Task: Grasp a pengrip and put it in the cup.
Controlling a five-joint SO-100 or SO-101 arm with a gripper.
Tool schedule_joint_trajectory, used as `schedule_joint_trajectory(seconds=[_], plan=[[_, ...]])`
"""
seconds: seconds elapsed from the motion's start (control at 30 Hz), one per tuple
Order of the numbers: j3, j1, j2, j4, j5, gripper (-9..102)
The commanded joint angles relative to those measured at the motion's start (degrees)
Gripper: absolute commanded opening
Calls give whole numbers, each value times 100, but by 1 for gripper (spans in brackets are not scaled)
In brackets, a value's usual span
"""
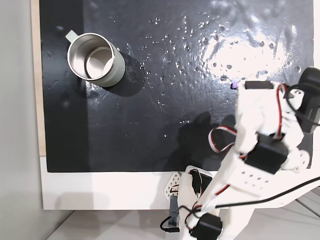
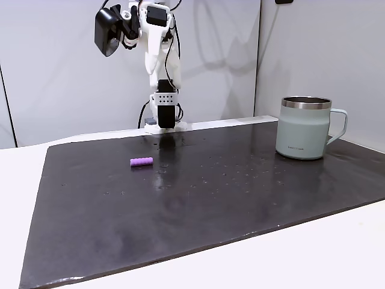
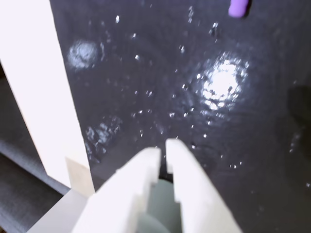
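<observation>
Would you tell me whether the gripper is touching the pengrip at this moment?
Apart. In the wrist view the gripper is shut, and the pengrip lies far off at the top edge, bare black mat between them.

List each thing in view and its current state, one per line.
Pen grip: lying on its side on the mat, untouched.
Cup: upright, empty, handle away from the arm.
Gripper: shut, holding nothing, raised above the mat.
Mat: flat, speckled with small droplets.

One pengrip [image 2: 142,161], purple, on the mat's left in a fixed view. One cup [image 2: 304,127], far right. One dark mat [image 2: 180,205]. Possibly nothing inside the cup; interior glare-lit.
</observation>
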Motion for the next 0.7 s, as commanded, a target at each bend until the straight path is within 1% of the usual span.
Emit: schedule_joint_trajectory(seconds=[0.0, 0.2, 0.33, 0.5, 0.67], plan=[[-439, 185, -492, -18, -466, 5], [-431, 378, -1477, -149, -773, 25], [-422, 519, -2030, -281, -835, 31], [-149, 633, -2417, -492, -932, 31], [105, 712, -2733, -967, -914, 29]])
